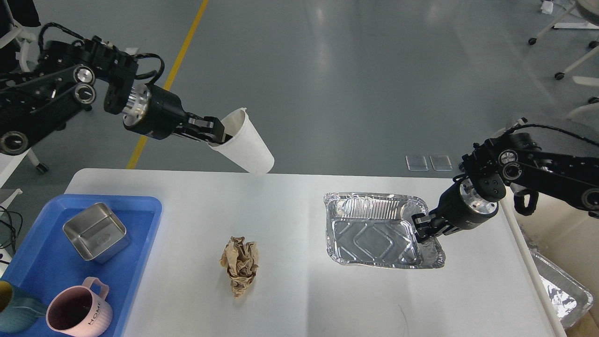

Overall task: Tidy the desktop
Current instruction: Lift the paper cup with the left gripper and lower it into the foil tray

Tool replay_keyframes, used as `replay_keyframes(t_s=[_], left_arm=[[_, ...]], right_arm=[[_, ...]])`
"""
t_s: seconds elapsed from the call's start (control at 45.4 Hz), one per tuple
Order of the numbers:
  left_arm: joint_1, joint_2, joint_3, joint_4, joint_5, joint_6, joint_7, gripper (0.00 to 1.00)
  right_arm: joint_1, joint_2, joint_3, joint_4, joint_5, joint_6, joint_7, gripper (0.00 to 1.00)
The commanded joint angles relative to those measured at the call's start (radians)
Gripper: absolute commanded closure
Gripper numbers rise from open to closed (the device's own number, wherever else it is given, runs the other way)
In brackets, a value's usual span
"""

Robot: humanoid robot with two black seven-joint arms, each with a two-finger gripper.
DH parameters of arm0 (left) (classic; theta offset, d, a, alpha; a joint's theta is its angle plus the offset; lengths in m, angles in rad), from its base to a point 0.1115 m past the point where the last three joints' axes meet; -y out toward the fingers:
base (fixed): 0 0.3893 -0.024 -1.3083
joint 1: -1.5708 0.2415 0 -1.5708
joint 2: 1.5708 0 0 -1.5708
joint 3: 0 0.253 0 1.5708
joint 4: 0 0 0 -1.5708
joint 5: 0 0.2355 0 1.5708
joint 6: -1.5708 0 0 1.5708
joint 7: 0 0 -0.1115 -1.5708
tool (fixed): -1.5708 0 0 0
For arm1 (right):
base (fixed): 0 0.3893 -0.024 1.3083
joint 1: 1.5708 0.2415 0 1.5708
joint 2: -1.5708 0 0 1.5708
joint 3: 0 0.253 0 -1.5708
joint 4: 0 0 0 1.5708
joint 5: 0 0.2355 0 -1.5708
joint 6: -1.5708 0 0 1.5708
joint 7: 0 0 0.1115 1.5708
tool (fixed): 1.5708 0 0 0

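Observation:
The white-grey desktop (pixel 290 290) fills the lower view. My left gripper (pixel 216 135) is shut on the rim of a white paper cup (pixel 247 149) and holds it tilted, high above the desktop's far edge. My right gripper (pixel 420 226) is shut on the right rim of a foil tray (pixel 374 234) that it holds up above the desktop at the right. A crumpled brown paper ball (pixel 239 264) lies on the desktop at centre left.
A blue plastic tray (pixel 140 220) at the left holds a square metal tin (pixel 96 230), a pink mug (pixel 77 316) and a teal cup (pixel 14 313). Another foil tray (pixel 559 290) sits in a bin off the right edge.

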State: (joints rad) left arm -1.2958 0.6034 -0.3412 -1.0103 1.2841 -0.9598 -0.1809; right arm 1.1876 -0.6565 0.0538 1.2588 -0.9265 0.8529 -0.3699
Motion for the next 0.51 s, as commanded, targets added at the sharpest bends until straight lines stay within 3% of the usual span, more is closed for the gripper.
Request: replay_keyframes(t_s=[0.0, 0.242, 0.484], left_arm=[[-0.054, 0.099, -0.007, -0.042, -0.072, 0.0, -0.002, 0.98], [-0.209, 0.121, -0.035, -0.057, -0.161, 0.0, -0.008, 0.98], [-0.381, 0.073, -0.019, -0.056, -0.178, 0.0, -0.048, 0.98]], right_arm=[[0.001, 0.003, 0.0, -0.009, 0.0, 0.0, 0.0, 1.0], [0.004, 0.003, 0.0, -0.009, 0.0, 0.0, 0.0, 1.0], [0.007, 0.012, 0.0, -0.016, 0.0, 0.0, 0.0, 1.0]])
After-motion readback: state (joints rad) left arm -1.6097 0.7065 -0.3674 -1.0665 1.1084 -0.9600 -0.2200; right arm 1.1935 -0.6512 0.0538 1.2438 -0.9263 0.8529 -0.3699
